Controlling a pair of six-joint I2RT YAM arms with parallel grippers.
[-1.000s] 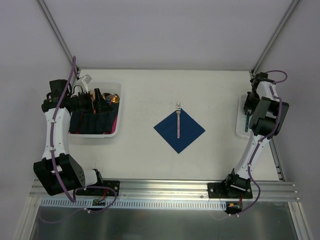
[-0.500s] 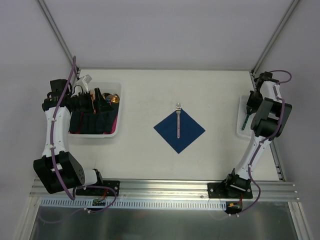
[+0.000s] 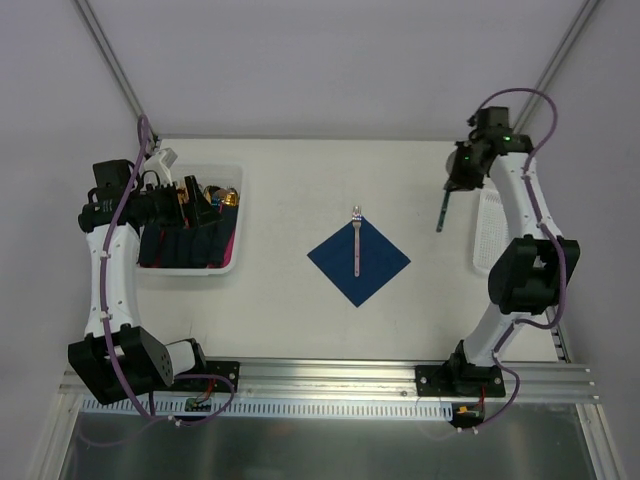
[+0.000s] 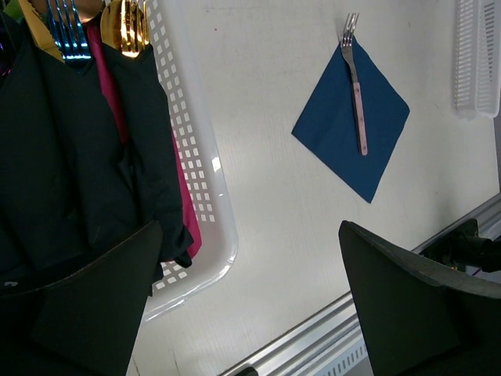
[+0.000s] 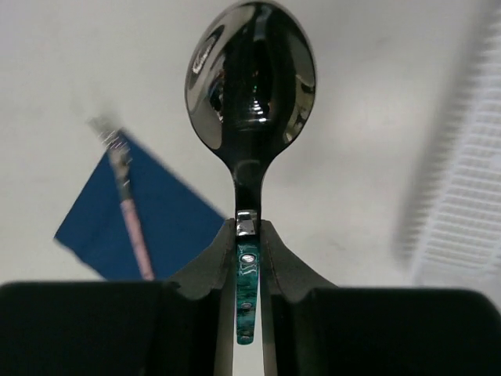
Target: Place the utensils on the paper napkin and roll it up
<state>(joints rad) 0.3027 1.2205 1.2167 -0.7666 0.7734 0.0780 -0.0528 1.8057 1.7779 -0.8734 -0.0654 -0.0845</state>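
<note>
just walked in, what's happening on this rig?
The right gripper is shut on a spoon by its teal handle, holding it in the air beside the white tray. A fork already lies on the navy napkin in the middle of the table. The left gripper hangs open over the basket of rolled napkins, holding nothing. The napkin is flat, not yet rolled.

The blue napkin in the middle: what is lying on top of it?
One fork lies on the napkin, its tines past the far corner. Whatever is under the napkin is covered.
</note>
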